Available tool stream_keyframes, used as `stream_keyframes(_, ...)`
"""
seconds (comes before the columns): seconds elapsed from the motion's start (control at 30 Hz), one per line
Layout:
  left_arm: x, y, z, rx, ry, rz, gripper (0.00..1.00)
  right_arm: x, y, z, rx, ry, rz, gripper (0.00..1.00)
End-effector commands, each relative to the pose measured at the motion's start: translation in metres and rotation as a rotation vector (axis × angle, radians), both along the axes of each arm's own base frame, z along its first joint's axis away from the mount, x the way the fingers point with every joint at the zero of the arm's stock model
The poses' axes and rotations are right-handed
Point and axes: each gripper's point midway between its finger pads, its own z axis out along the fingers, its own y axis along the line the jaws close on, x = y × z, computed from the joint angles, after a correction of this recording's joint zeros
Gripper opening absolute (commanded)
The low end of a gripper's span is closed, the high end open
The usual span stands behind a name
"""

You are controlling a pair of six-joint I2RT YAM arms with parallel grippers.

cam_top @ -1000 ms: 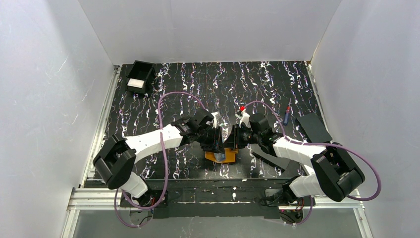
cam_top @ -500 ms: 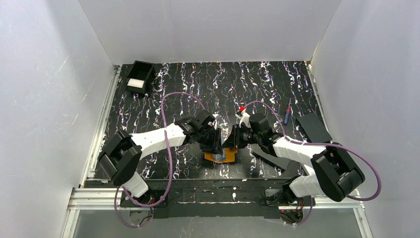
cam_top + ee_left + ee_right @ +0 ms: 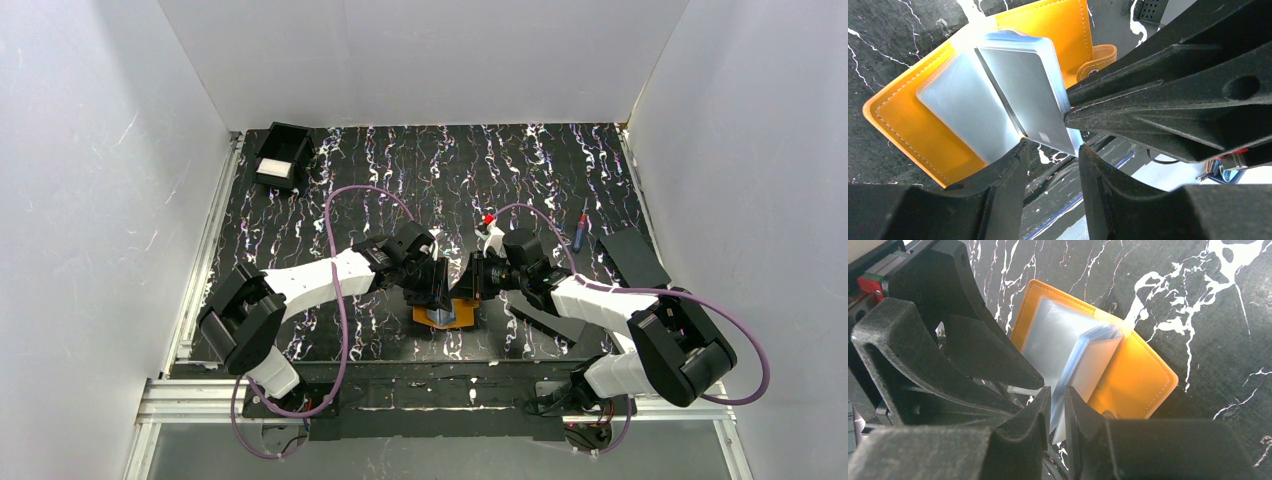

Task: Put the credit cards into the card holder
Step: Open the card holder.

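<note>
Step in hand: a leaf of the clear sleeves [image 3: 1018,95] is being parted from the stack, so that a pocket can be opened for a card.
Card holder [image 3: 445,318]: it is laid open on the dark marbled table [image 3: 400,170], near the front edge and directly under both grippers. The snap tab [image 3: 1098,55] is turned out to one side.
Right gripper [image 3: 1058,401]: it is clamped on the free edge of a bundle of sleeves, which is lifted off the orange cover.
Left gripper [image 3: 1052,148]: the jaws are set apart on either side of the lower corner of the raised leaf, and no pinch is seen.
Card: none is seen in either gripper. Whether one already sits in a sleeve cannot be told.
Done well: the right pinch is best kept at the very edge, so that the pocket mouth is not squeezed flat. The bundle should be raised only a little, so that the cover is not dragged. The left jaws should be closed on one leaf alone.
Risk: the plastic is judged thin and slippery, so several leaves may be taken together, and the light holder may be slid along the table.
</note>
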Motion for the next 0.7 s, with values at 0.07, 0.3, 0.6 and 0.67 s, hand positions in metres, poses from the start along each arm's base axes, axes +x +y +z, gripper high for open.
stream_keyframes(0.07, 0.003, -0.005, 0.008, -0.021, -0.023, -0.006, 0.42, 0.002, 0.005, 0.009, 0.022, -0.033, 0.021, 0.24)
stream_keyframes(0.3, 0.003, -0.004, 0.003, -0.013, -0.014, -0.001, 0.42, 0.001, 0.006, 0.009, 0.025, -0.03, 0.023, 0.23)
stream_keyframes(0.6, 0.0, 0.007, -0.01, 0.039, -0.002, 0.029, 0.34, 0.001, 0.005, 0.01, 0.021, -0.035, 0.02, 0.23)
stream_keyframes(0.67, -0.001, 0.01, -0.011, 0.047, -0.001, 0.034, 0.33, 0.002, 0.004, 0.01, 0.017, -0.037, 0.018, 0.26)
